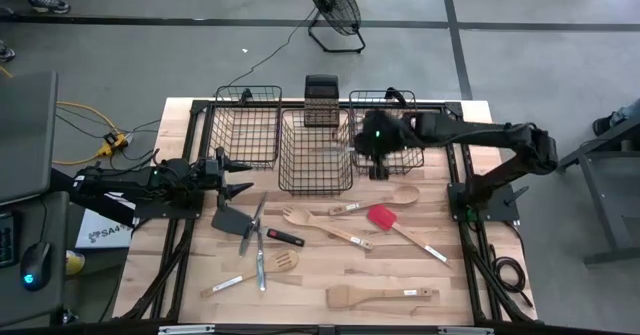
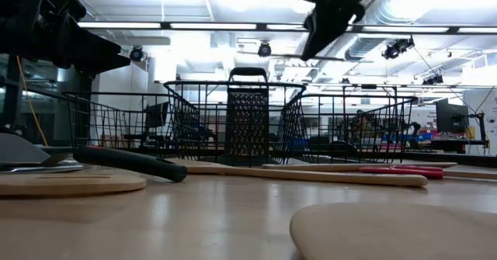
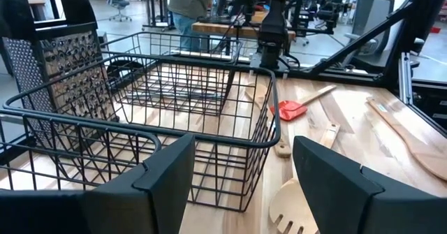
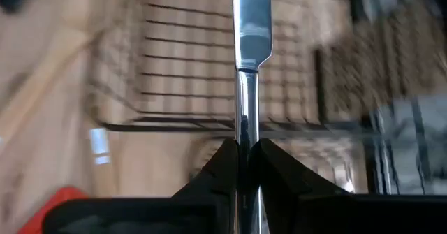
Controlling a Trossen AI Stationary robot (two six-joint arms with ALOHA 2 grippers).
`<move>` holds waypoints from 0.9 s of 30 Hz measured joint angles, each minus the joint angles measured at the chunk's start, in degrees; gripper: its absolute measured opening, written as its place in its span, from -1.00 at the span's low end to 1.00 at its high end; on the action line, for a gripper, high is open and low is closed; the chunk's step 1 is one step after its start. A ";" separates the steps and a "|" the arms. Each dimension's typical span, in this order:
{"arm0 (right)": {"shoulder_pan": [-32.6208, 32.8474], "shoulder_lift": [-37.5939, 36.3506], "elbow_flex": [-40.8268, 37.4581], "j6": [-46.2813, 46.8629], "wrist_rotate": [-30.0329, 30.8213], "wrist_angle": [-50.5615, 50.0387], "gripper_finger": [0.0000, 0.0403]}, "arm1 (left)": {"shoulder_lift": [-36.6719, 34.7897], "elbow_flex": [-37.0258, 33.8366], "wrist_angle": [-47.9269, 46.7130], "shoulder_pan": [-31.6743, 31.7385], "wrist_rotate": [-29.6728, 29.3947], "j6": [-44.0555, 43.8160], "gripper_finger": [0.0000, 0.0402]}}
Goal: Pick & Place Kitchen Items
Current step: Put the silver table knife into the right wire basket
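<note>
Pale wooden desk (image 1: 330,275), three black wire baskets (image 1: 315,153) at the back. Right gripper (image 4: 239,150), jaws clamped on a silver metal knife (image 4: 249,24), hangs over the baskets; lower it inside before release. Left gripper (image 3: 241,171) waits, jaws apart (only the right wrist view shows the grip).

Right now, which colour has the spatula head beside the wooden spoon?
Red, clearest in the high view.

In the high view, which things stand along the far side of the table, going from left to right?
Left wire basket → middle wire basket with the grater behind it → right gripper holding a metal knife → right wire basket.
</note>
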 joint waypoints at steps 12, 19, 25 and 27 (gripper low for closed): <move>-16.52 -3.56 -7.80 13.26 -4.71 0.58 -0.84 | 0.00 0.00 0.00 0.01 -0.02 0.00 0.18; -24.39 -6.11 -14.91 19.25 -3.15 7.08 -0.84 | 0.02 0.00 0.00 0.01 -0.02 0.02 0.18; -26.99 -4.16 -18.24 26.39 -3.09 13.14 -0.84 | 0.01 -0.02 0.00 0.00 -0.02 0.00 0.18; -27.03 -3.04 -19.25 27.71 -3.10 14.72 -0.84 | 0.02 -0.02 0.00 0.01 -0.02 0.00 0.18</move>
